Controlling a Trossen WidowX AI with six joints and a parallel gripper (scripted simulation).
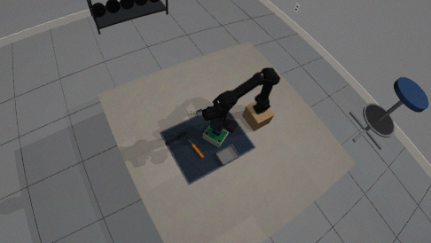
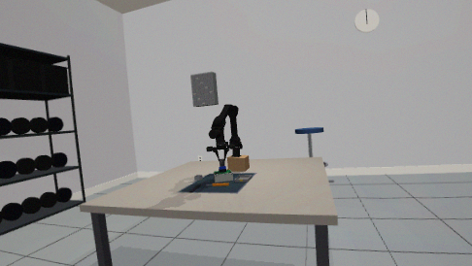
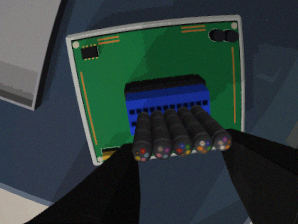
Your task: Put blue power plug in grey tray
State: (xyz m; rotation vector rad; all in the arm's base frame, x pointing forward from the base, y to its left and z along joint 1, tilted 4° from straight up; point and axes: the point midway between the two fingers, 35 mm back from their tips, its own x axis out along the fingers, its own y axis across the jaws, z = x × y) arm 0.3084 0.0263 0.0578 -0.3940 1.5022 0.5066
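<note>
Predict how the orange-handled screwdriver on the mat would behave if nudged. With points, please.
The screwdriver [image 1: 198, 150] [image 2: 220, 184] would probably roll or pivot if nudged side-on, since its handle looks slim and rounded. It seems unlikely to tip, as it already lies flat on the mat [image 1: 191, 170] [image 2: 230, 188]. I'd expect it to move as one stiff piece: handle and thin shaft form a straight line.

Our arm [image 1: 243, 90] [image 2: 226, 112]: black throughout — chunky joints, slimmer links between; end effector [image 1: 217, 129] [image 2: 222, 164] [image 3: 178, 147] — two dark, flat-faced fingers.
</note>
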